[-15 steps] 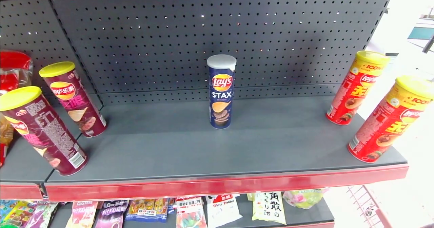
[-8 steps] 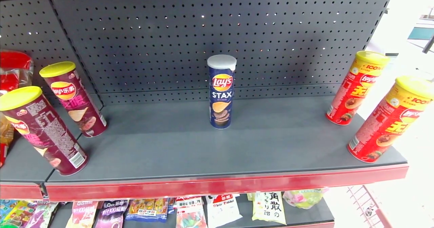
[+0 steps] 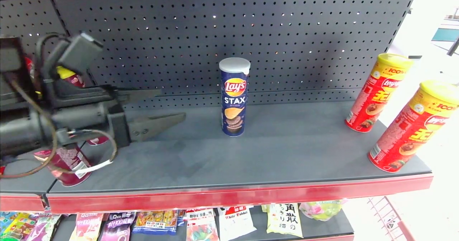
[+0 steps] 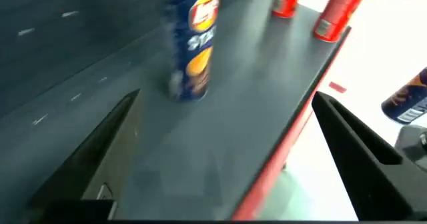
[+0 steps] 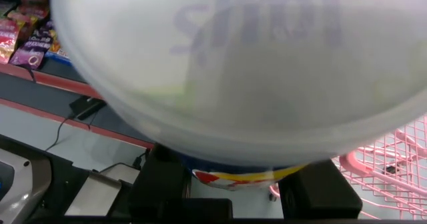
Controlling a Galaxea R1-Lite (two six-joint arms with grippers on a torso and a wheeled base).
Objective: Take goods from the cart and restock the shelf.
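Observation:
A blue chips can with a grey lid stands upright mid-shelf near the pegboard; the left wrist view has it too. My left gripper hovers over the shelf to the left of that can, open and holding nothing. My right gripper is shut on another blue chips can, whose pale lid faces the camera. That held can sits low, off the shelf's front edge.
Two red cans with yellow lids stand at the shelf's right end. Maroon cans at the left are partly hidden by my left arm. Snack bags fill the lower shelf. A pink cart is beside the right gripper.
My left arm has come into the head view from the left, open, covering the maroon cans. The cans on the shelf have not moved.

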